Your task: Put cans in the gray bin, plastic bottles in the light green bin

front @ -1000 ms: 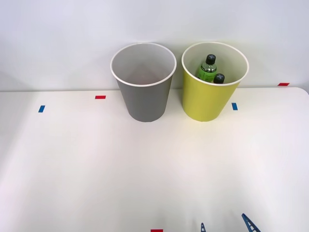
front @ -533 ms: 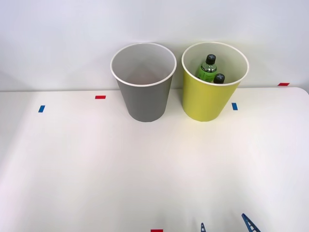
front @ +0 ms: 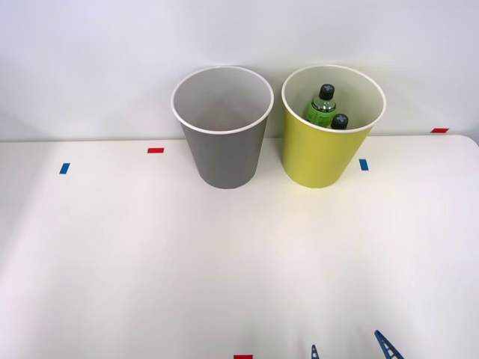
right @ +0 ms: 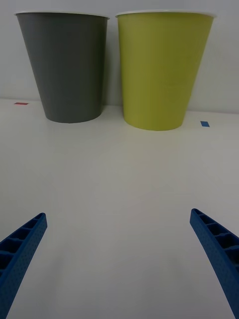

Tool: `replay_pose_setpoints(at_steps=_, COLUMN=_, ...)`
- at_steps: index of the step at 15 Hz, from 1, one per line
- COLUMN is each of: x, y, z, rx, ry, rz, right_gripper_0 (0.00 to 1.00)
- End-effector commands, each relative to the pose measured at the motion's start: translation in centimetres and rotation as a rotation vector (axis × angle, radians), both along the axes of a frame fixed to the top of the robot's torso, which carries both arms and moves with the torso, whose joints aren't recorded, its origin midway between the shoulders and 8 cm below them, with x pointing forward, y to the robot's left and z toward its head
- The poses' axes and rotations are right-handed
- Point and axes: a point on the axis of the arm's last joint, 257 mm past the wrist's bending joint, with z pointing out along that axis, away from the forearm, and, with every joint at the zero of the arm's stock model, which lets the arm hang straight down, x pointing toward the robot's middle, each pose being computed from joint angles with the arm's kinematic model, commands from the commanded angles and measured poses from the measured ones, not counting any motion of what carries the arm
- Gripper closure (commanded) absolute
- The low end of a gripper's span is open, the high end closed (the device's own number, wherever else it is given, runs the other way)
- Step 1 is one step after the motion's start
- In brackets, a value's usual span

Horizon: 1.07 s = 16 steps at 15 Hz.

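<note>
Front view. We record a white desk (front: 150, 262) carrying two round tapered bins set side by side at its far edge, close to the pale wall, near each other but apart. The gray bin (front: 224, 157) stands upright on the robot's left of the pair; we see its white rim and white inside. The light green bin (front: 318, 157) stands upright on the right. Inside it we count two plastic bottles (front: 323, 106), each with a black screw cap and green label; the nearer one shows little more than its cap above the rim, and the two seem to touch, though we cannot be sure. Small tape marks lie on the desk: a red mark (front: 156, 150) and a blue mark (front: 64, 168) to the left of the gray bin, a blue mark just right of the green bin, a red mark at the far right edge, and a red mark at the near edge. At the bottom right we note the right end effector (front: 350, 349), its two blue tips spread.

Right wrist view. We list the same end effector (right: 119, 259) low over the desk, its ribbed blue fingers (right: 22, 249) wide apart with nothing between them. Ahead stand the gray bin (right: 67, 65) and the light green bin (right: 159, 70), seen from the side, both well apart from the fingers.
</note>
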Motion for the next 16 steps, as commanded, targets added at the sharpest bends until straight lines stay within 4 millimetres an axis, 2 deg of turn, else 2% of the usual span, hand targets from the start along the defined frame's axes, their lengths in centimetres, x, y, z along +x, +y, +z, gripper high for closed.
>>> replay_pose_setpoints(at_steps=1, x=0.00, y=0.00, z=0.00, rx=0.000, ry=0.000, rz=0.000, right_gripper_0=0.00)
replay_pose_setpoints(at_steps=16, x=0.00, y=0.00, z=0.00, rx=0.000, ry=0.000, rz=0.000, right_gripper_0=0.00)
